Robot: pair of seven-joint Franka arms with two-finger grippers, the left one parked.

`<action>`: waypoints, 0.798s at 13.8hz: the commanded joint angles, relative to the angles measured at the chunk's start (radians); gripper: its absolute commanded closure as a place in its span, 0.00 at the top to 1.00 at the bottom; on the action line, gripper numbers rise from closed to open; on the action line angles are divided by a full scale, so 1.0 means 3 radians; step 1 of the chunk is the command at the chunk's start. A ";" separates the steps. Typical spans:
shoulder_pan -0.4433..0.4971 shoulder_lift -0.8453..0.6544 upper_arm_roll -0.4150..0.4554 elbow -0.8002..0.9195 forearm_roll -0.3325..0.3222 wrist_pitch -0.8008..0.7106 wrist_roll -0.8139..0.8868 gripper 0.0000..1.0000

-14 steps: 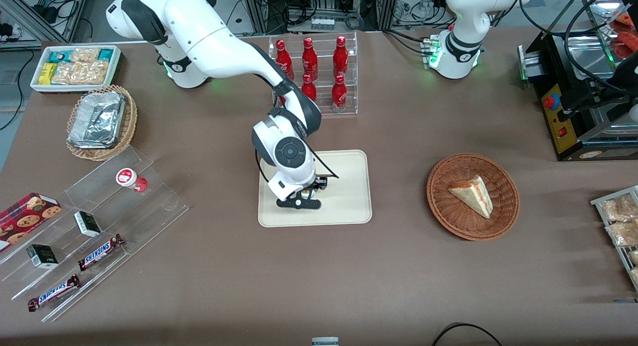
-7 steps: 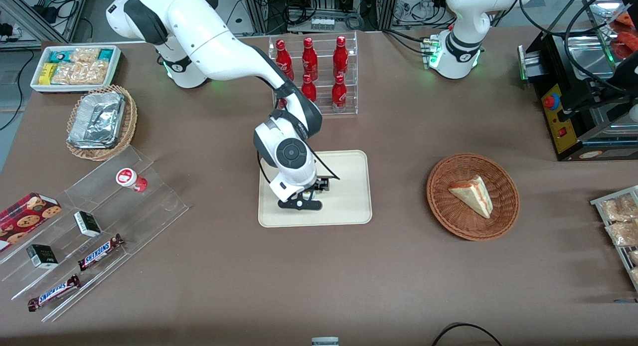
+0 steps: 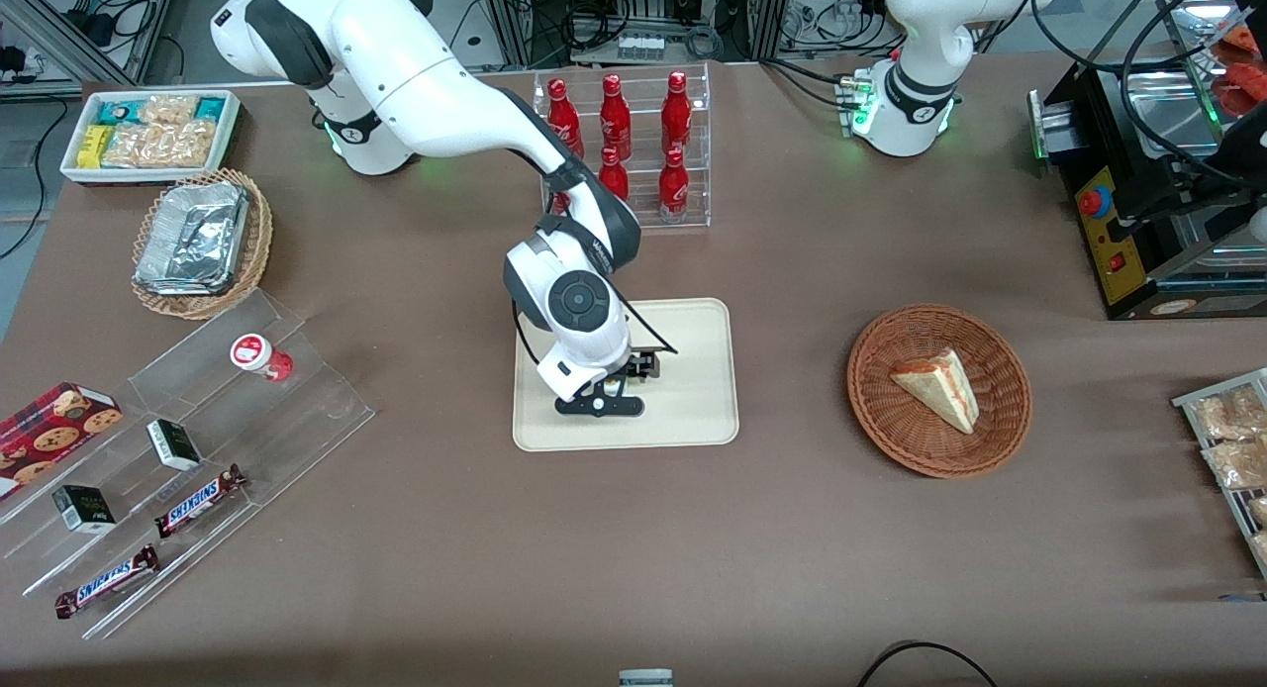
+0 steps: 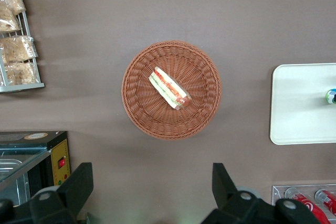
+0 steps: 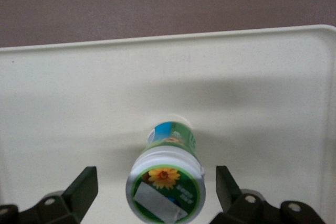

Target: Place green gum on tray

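Green gum [image 5: 166,184]: standing upright on the tray [image 5: 63,108], free of the fingers.
Claw [image 5: 156,188]: hovering just above the gum, spread wide.
Progress: placement looking done; only withdrawing remaining.

Brown matte table [image 3: 792,548]. Cream-beige rectangular tray [image 3: 693,410] near the centre. Round wicker basket [image 3: 1000,430] with a sandwich wedge toward the parked arm's end. Clear acrylic rack of red bottles [image 3: 624,152] near the robots' edge. Toward the working arm's end: stepped clear acrylic display [image 3: 287,410], foil-filled wicker basket [image 3: 259,234], white snack bin [image 3: 230,133] near the corner. Right gripper [image 3: 599,406] over the tray, fingers spread.
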 commanded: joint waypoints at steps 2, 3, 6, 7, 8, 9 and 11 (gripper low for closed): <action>-0.0009 -0.0302 -0.0039 0.0059 0.0067 -0.0543 -0.0271 1.00; -0.0015 -0.0389 -0.0039 0.0059 0.0067 -0.0676 -0.0286 1.00; -0.0040 -0.0680 -0.0054 0.0059 0.0092 -0.1100 -0.0439 1.00; -0.0081 -0.0772 -0.0059 0.0059 0.0103 -0.1228 -0.0541 1.00; -0.0122 -0.0849 -0.0059 0.0059 0.0103 -0.1366 -0.0653 1.00; -0.0162 -0.0931 -0.0064 0.0059 0.0093 -0.1519 -0.0786 1.00; -0.0260 -0.1043 -0.0064 0.0059 0.0082 -0.1770 -0.0976 1.00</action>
